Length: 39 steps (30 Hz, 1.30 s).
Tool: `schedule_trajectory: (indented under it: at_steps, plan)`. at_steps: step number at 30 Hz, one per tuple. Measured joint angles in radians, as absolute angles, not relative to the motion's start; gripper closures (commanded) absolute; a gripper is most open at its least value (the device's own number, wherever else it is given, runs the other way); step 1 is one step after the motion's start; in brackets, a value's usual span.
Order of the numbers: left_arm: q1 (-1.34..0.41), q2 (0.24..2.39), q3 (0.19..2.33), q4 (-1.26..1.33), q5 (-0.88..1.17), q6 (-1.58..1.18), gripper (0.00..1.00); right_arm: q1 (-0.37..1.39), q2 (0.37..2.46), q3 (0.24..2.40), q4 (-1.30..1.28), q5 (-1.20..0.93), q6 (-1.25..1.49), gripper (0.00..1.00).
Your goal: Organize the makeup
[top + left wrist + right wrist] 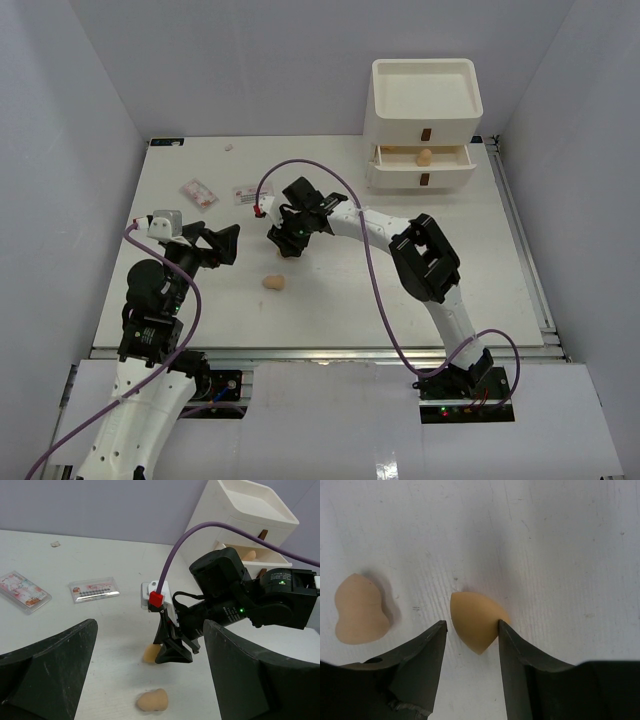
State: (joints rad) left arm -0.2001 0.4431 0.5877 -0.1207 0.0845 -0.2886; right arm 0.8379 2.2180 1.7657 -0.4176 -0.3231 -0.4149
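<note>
Two tan sponges lie mid-table. My right gripper (472,622) is open and straddles one sponge (476,619); the right finger (512,640) touches it and the left finger stands a little off it. In the left wrist view this sponge (148,653) is half hidden behind the right gripper (172,652). The second sponge (273,283) lies free just nearer me; it also shows in the right wrist view (360,611) and the left wrist view (152,700). My left gripper (225,245) is open and empty, to its left. A third sponge (424,156) sits in the open drawer. Two flat packets (198,192) (250,194) lie at the back left. The white bottle is out of view.
The white drawer unit (422,110) stands at the back right with its lower drawer (400,160) pulled open. A small scrap (231,147) lies near the back edge. Grey walls close in the table on three sides.
</note>
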Motion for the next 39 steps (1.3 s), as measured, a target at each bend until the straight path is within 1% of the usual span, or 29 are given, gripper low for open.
schedule_trajectory:
  at_steps: [3,8,13,22,27,30,34,37,39]
  plan:
    - [-0.2,0.443,0.588,-0.121,0.084,-0.289,0.02,0.838,2.227,1.766,-0.409,-0.306,-0.415,0.61]
    - [-0.2,0.443,0.588,-0.121,0.084,-0.289,0.02,0.841,2.232,1.778,-0.409,-0.278,-0.414,0.81]
    - [-0.2,0.443,0.588,-0.121,0.085,-0.289,0.02,0.843,2.232,1.778,-0.409,-0.258,-0.423,0.92]
    - [-0.2,0.443,0.588,-0.12,0.088,-0.289,0.02,0.836,2.204,1.763,-0.424,-0.283,-0.443,0.92]
    - [-0.2,0.443,0.581,-0.12,0.101,-0.289,0.02,0.784,2.05,1.687,-0.463,-0.345,-0.472,0.92]
    - [-0.2,0.443,0.58,-0.119,0.114,-0.289,0.02,0.71,1.906,1.638,-0.47,-0.362,-0.482,0.92]
    - [-0.2,0.442,0.58,-0.119,0.13,-0.289,0.02,0.542,1.745,1.606,-0.435,-0.361,-0.471,0.92]
    - [-0.2,0.442,0.58,-0.118,0.142,-0.289,0.02,0.392,1.675,1.563,-0.369,-0.336,-0.438,0.92]
    - [-0.2,0.442,0.58,-0.115,0.148,-0.289,0.02,0.326,1.657,1.526,-0.327,-0.306,-0.411,0.92]
